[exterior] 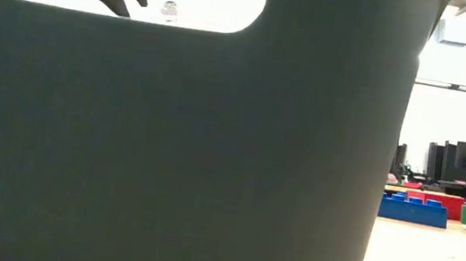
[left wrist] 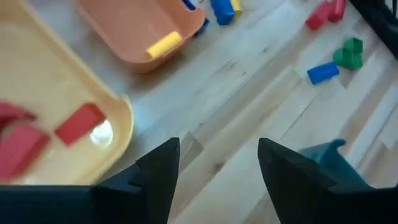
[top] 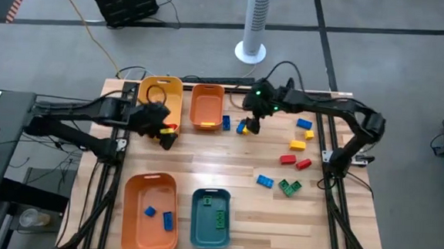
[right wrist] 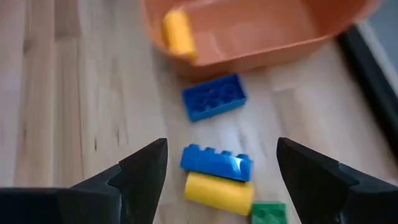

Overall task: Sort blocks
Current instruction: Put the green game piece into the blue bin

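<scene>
The right gripper hangs with its fingers spread over a blue, yellow and green cluster of blocks just beside the small orange bin. The left gripper, also spread and empty, sits near the yellow bin, beside that orange bin; red blocks lie inside the yellow bin.

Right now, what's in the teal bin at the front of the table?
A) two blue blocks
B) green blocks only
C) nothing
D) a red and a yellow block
B: the high view shows the teal bin holding only green blocks, while the two blue blocks lie in the orange bin beside it.
</scene>
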